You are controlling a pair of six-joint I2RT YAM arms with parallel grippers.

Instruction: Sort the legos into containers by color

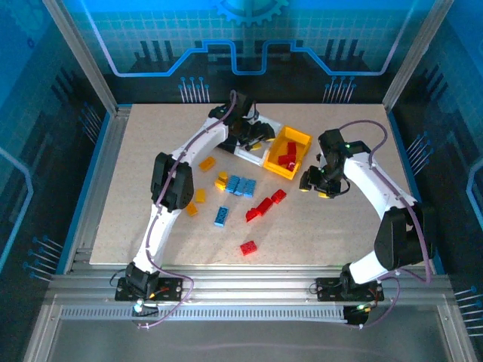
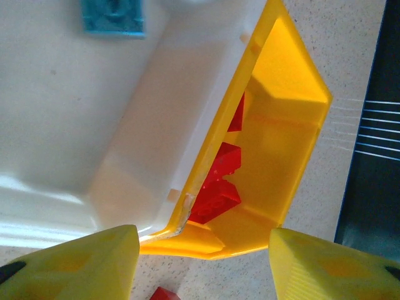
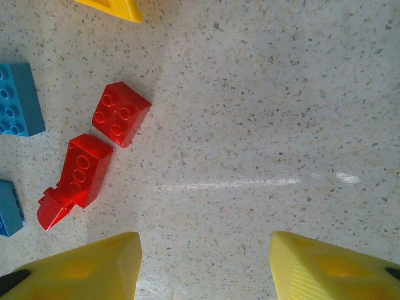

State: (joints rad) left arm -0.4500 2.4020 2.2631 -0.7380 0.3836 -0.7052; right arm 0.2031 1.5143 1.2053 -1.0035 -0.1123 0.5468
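The containers stand at the table's back middle. The white bin point(image 1: 253, 148) point(image 2: 94, 125) holds a light blue lego point(image 2: 112, 15). Joined to it, the yellow bin point(image 1: 300, 139) point(image 2: 294, 75) holds red legos point(image 1: 287, 157) point(image 2: 215, 187). My left gripper point(image 1: 258, 136) point(image 2: 203, 262) hangs open and empty over the near ends of these two bins. On the table lie red legos point(image 1: 262, 208) point(image 3: 120, 114), blue legos point(image 1: 241, 185) point(image 3: 19, 100) and orange legos point(image 1: 207, 164). My right gripper point(image 1: 317, 185) point(image 3: 203, 265) is open over bare table, right of the red legos.
Another red lego point(image 1: 248, 247) lies alone nearer the front edge, and a blue one point(image 1: 221, 216) sits left of the red group. A corner of the yellow bin point(image 3: 115, 7) lies ahead of my right gripper. Metal frame posts point(image 1: 83, 60) stand at the back corners.
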